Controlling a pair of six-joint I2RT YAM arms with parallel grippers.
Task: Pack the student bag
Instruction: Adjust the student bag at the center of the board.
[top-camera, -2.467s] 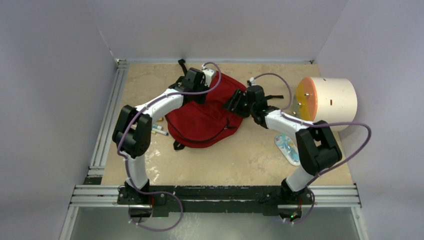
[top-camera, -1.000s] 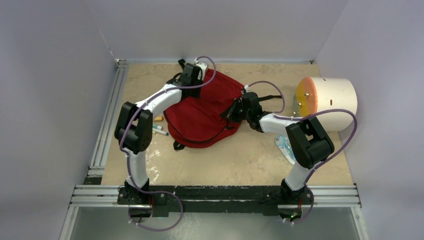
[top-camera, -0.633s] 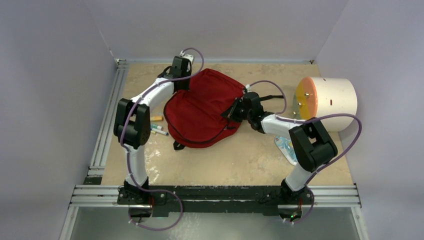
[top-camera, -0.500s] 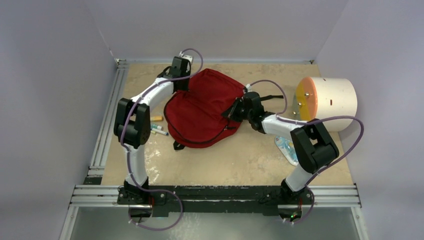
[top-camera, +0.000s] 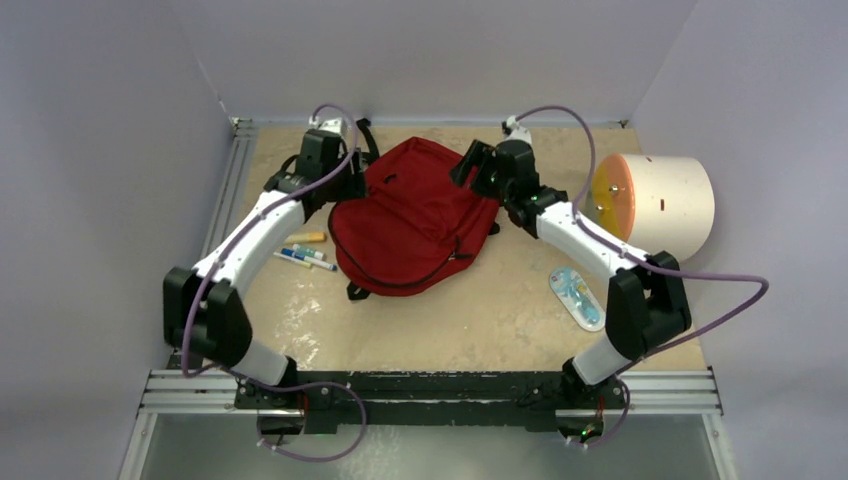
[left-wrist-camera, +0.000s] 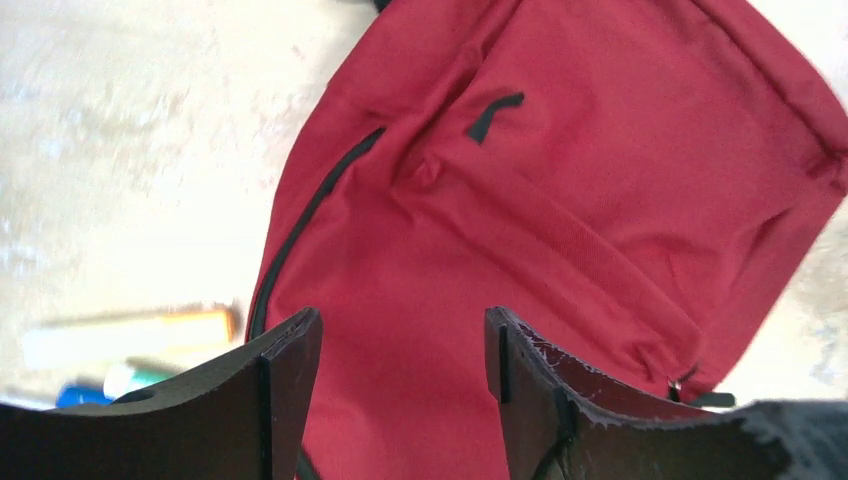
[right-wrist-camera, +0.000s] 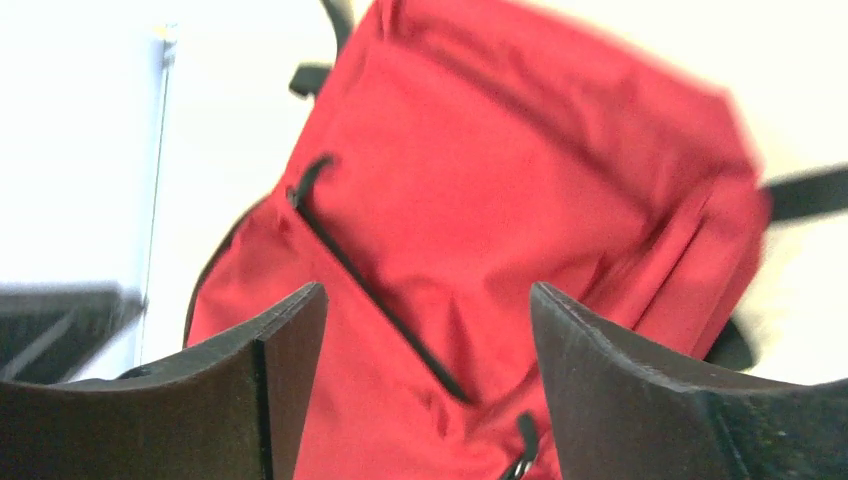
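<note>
The student bag (top-camera: 415, 222) is a dark-red backpack lying flat at the back middle of the table, its black zipper line (top-camera: 440, 266) running along the near edge. My left gripper (top-camera: 350, 184) hovers over the bag's left edge. In the left wrist view it (left-wrist-camera: 400, 340) is open, with only red fabric (left-wrist-camera: 560, 200) showing between the fingers. My right gripper (top-camera: 466, 170) hangs above the bag's upper right corner. Seen from its own wrist it (right-wrist-camera: 428, 310) is open too, above the front pocket zipper (right-wrist-camera: 380, 290), and holds nothing.
Several markers (top-camera: 305, 256) and an orange one (top-camera: 311, 237) lie left of the bag, also seen blurred as markers (left-wrist-camera: 130, 335) in the left wrist view. A cream cylinder with an orange face (top-camera: 655, 205) stands at the right. A blue-and-white packet (top-camera: 578, 297) lies near the right arm.
Both grippers were shut on the bag's edges and have opened and let go. Both arms have pulled up and away from the bag, the left one toward the left. The bag has settled flat.
</note>
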